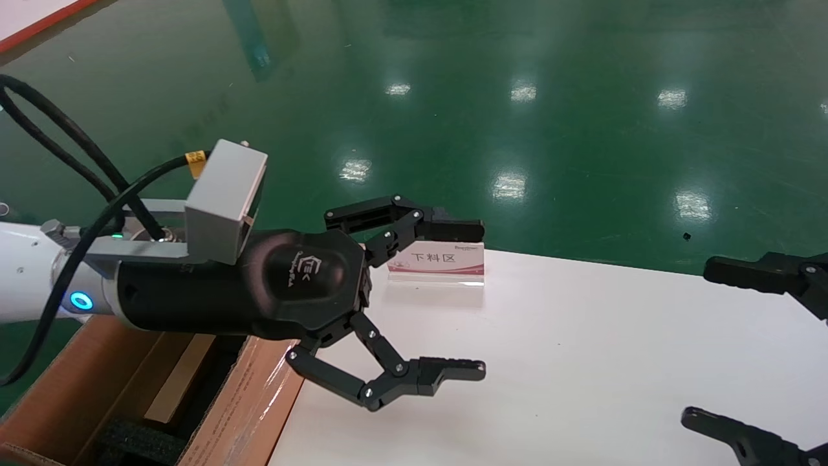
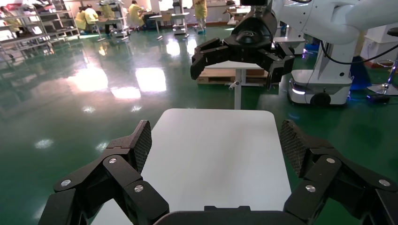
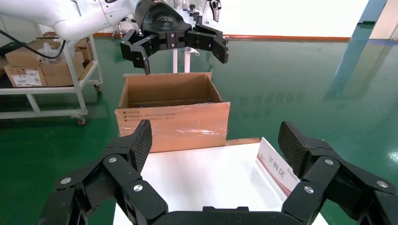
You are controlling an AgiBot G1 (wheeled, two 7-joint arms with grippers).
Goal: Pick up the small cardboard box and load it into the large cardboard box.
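Head view: the left gripper (image 1: 482,299), a black linkage-fingered unit on a white arm, occupies the centre-left of the frame with its jaws spread wide and nothing between them, poised above the left edge of the white rectangular table (image 1: 582,362). Its upper fingertip overlaps a small clear-stand sign card (image 1: 436,260) printed with red-banded Chinese characters, which stands near the table's far edge. At lower left, the large brown corrugated cardboard box (image 1: 252,401) sits against the table's left side, its glossy taped flap facing the table and black foam (image 1: 139,443) visible inside. A tan slim panel (image 1: 178,378), apparently the small pinkish-brown cardboard box, lies within that carton beneath the arm, though most of it is hidden. The right gripper (image 1: 695,343) appears at the right edge, also fully open and empty, above the table. The surrounding floor (image 1: 517,97) is glossy green.
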